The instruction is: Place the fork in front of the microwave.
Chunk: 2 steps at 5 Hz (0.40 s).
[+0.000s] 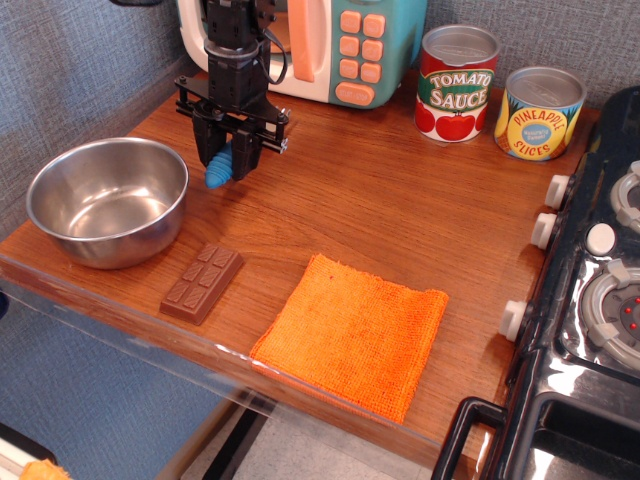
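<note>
Here the wooden tabletop (400, 220) carries the microwave (330, 45) at its back edge. Just before the microwave's door, the tool (228, 158) pinches the fork (218, 168), whose blue handle-end seemingly hangs just above the wood.

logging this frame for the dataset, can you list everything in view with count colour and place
fork: 1, blue handle, held in gripper above table, right of bowl
microwave: 1, teal and cream, back of table
bowl: 1, silver, left side
chocolate bar: 1, brown, front left
cloth: 1, orange, front centre
tomato sauce can: 1, red, back right
pineapple slices can: 1, yellow and blue, back right
table: 1, brown wood
stove: 1, black, right edge
gripper: 1, black, in front of microwave
</note>
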Motion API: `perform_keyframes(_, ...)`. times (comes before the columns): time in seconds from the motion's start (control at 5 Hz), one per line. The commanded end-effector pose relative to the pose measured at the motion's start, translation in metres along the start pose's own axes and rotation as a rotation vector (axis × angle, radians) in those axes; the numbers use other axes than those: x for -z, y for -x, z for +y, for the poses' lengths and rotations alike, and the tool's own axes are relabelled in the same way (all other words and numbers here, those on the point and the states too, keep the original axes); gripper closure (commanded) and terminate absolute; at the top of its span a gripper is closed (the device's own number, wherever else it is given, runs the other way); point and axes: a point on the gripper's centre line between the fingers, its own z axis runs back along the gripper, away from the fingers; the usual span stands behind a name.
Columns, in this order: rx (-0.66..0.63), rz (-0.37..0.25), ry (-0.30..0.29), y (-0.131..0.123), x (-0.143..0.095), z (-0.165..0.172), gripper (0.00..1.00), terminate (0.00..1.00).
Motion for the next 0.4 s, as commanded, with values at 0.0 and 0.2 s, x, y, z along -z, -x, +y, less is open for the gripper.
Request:
perform_keyframes(0.0,-0.017,-0.019,0.020,-0.0036,-0.0081,0.0193,1.00,0.00)
perform_keyframes(0.2,0.049,-0.044,0.043,-0.0040,-0.0128,0.0179,0.00,0.00)
